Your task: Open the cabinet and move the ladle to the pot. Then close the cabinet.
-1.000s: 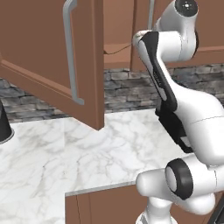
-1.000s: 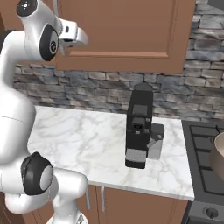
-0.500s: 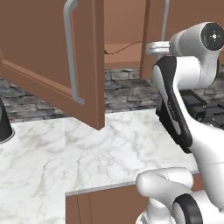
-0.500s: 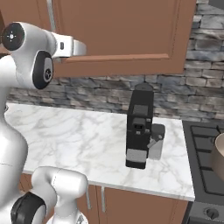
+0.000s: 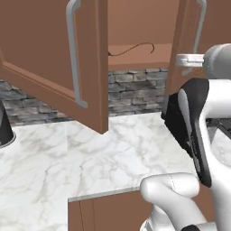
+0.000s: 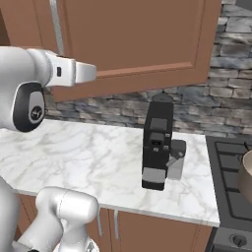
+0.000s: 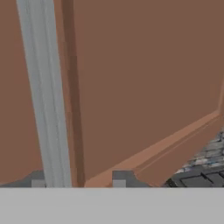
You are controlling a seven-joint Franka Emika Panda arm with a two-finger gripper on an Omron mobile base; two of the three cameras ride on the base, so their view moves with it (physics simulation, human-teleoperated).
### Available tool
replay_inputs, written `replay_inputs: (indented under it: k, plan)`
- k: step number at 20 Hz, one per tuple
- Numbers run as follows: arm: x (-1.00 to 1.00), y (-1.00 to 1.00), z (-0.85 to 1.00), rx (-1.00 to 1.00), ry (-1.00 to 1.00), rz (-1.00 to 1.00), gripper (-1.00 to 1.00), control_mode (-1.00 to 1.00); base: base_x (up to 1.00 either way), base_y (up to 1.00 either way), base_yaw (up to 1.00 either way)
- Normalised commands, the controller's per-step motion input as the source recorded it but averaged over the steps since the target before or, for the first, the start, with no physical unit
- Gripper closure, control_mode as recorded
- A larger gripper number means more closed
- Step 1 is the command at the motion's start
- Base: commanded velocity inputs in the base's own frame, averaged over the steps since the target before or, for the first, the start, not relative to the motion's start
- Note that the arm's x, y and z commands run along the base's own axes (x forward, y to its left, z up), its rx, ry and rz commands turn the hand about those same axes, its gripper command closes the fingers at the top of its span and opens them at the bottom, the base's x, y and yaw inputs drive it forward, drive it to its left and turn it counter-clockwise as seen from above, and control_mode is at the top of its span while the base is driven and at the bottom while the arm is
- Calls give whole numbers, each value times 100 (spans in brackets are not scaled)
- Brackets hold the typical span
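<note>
Swinging wider over the last second, the right door of the tall reddish-brown wooden cabinet [image 5: 54,67] exposes the slender dark ladle [image 5: 133,48] on its shelf. The gripper [image 7: 78,183] straddles the silver bar handle [image 7: 46,96]; whether it clamps, I cannot tell. The tan pot [image 6: 246,177] waits far right.

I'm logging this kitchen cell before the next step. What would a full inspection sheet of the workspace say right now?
Surface: white marble counter, mostly bare.
Job's things: cabinet doors swung open; ladle lying on its shelf; pot rim at the stove edge.
Clutter: black coffee machine; dark object at the counter's left edge.
Tool: tool close against the right door, fingertips either side of its silver handle, not clamped.
Cables: nothing seen.
Surroundings: grey stone backsplash, stove, base cabinets.
</note>
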Motion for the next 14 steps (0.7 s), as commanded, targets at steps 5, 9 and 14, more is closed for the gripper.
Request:
replay_inputs:
  k: [5, 9, 14]
  plan:
    - [-100, -97, 0, 0, 2, -16, 100, -100, 0, 0, 0]
    - [-100, -95, 0, 0, 4, -15, 100, -100, 0, 0, 0]
    - [-94, -81, 0, 0, 5, -13, 100, -100, 0, 0, 0]
